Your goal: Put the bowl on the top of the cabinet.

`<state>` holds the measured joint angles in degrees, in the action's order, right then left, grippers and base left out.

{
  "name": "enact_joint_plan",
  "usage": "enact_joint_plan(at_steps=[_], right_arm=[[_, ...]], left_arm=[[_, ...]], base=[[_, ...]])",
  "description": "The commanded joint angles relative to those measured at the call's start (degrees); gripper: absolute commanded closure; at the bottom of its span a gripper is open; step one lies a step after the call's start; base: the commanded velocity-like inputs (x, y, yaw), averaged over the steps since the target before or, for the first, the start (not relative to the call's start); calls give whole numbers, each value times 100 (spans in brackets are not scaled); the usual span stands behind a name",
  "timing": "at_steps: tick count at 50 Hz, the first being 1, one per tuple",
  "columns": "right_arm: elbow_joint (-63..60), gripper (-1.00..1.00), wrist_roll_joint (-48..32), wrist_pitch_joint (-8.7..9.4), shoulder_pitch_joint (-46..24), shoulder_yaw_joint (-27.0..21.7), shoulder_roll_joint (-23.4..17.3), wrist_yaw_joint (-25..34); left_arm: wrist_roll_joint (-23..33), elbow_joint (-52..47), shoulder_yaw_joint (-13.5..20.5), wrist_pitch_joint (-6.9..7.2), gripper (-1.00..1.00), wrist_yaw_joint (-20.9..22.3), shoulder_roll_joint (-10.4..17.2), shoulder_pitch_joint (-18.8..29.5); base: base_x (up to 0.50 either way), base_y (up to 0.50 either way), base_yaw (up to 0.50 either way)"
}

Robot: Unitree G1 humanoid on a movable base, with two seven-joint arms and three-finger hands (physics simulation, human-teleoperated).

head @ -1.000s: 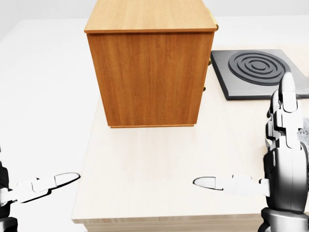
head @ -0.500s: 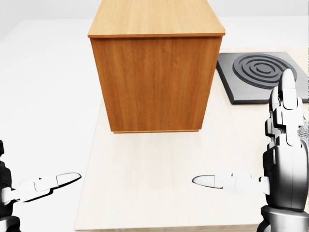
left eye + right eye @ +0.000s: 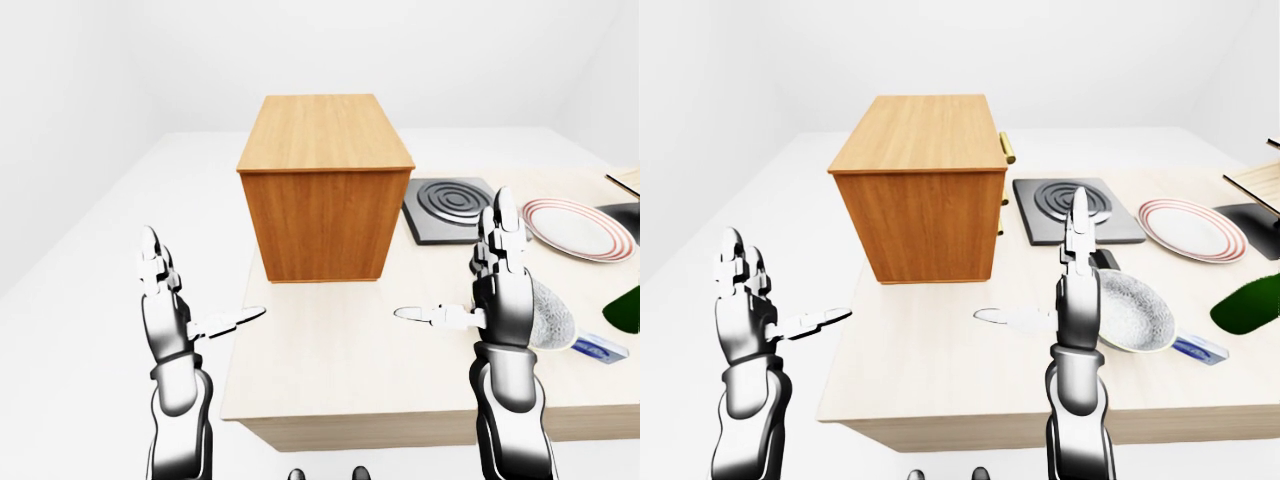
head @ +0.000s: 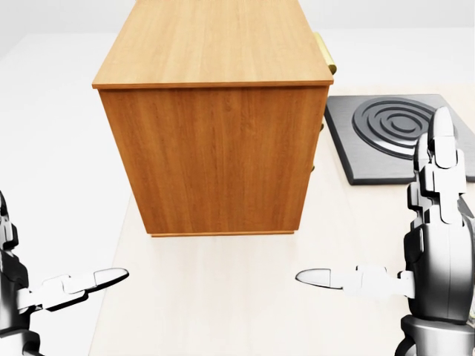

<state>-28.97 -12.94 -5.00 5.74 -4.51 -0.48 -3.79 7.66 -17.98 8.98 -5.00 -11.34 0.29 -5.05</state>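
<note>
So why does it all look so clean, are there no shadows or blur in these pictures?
Head view: the brown wooden cabinet is sharp, with only a thin dark line under it. Left-eye view: flat, even light on the pale wooden table, no glare. Right-eye view: the speckled grey bowl is crisp too.

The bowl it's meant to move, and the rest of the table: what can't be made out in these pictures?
- Bowl: speckled, behind the right hand; only a sliver in the head view.
- Cabinet: drawer side faces away; only handles peek out, right-eye view.
- Dark green object: cut by the right edge.
- Small blue item: too small to identify.
- Left hand: open, beside the table.
</note>
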Motion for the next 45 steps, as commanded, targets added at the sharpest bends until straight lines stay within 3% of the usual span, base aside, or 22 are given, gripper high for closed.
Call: enact_joint_plan(at_steps=[1,26,45], right_arm=[[-3,-100,-2,0,9,10,4,2],[110,-100,12,0,-28,-18,-10,-32],[41,-100,-53,0,-57,16,-20,-6]], left_arm=[[-22,-180,-13,0,-100,42,-15,-59],[-22,-295,-13,0,-100,52,-28,-49],[-36,-223,-32,0,-100,66,-6,-21]], base=[[18,0,0],[13,0,0],[0,0,0]])
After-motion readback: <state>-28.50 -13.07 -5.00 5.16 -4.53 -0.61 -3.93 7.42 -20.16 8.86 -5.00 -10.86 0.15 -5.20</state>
